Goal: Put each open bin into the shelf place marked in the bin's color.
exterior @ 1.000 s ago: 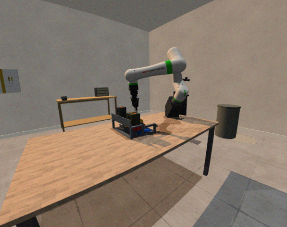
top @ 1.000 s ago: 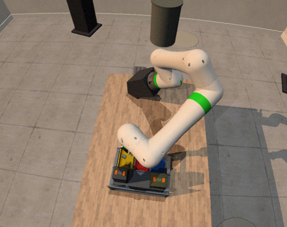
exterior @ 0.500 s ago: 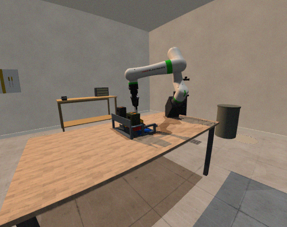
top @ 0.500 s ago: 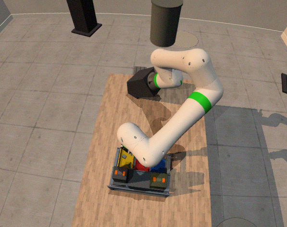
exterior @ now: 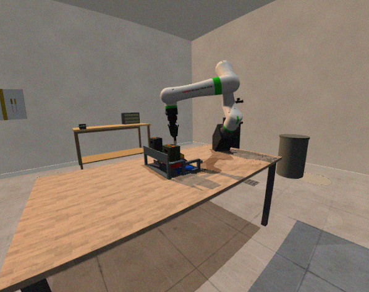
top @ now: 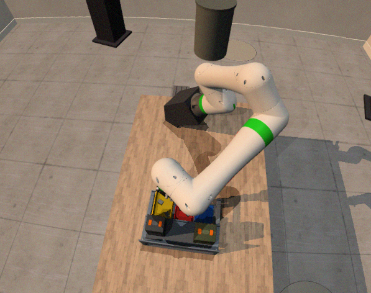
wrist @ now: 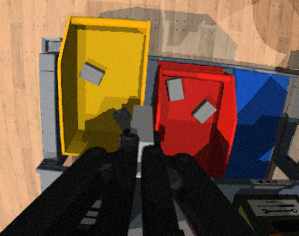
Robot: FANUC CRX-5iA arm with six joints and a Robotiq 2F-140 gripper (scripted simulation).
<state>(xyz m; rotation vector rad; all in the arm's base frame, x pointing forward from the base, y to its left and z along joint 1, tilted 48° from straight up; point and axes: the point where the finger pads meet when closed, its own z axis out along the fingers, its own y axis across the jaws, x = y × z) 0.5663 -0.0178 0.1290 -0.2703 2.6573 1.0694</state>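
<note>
A grey shelf rack stands on the wooden table. A yellow bin with two grey parts sits in the rack's left place and also shows in the overhead view. Its front reaches farther out than that of the red bin, which holds two grey parts in the middle place. A blue patch fills the right place. My gripper is shut and empty, hanging just above the gap between the yellow and red bins. It points straight down in the side view. I cannot tell whether the yellow bin stands level.
A black box and an olive box sit on the rack's upper board, over the bins' rear ends. The arm's base is at the table's far end. A grey drum and a side bench stand off the table.
</note>
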